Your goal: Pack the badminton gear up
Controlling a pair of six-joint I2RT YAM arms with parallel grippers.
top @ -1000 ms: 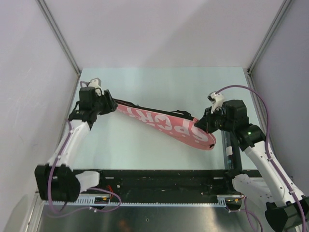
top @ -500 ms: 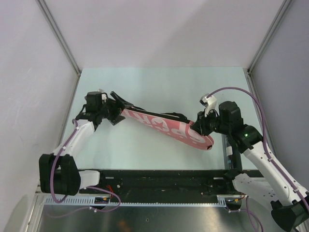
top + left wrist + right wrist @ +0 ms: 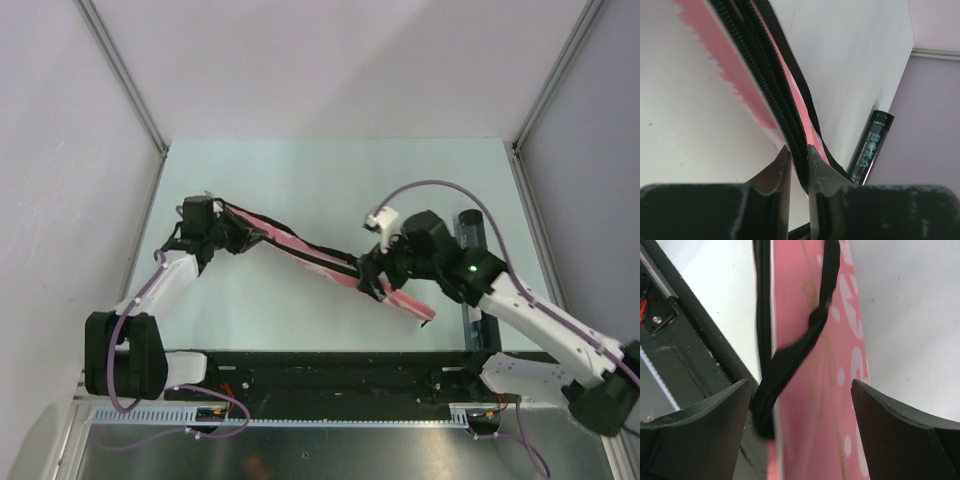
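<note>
We note right tool (image 3: 797, 385) drops pink bag (image 3: 722, 65) wide end, shifts mid-length, jaws now wide astride it. Left tool (image 3: 797, 152) narrow, pinching bag edge. We judge regrasp under way.

Enclosure and work surface, as found.
Pale table (image 3: 330, 180) bounded by plain wall panels (image 3: 330, 60) and aluminium corner posts (image 3: 120, 75); black rail (image 3: 330, 372) and white slotted trunking (image 3: 330, 421) run along its near edge.
</note>
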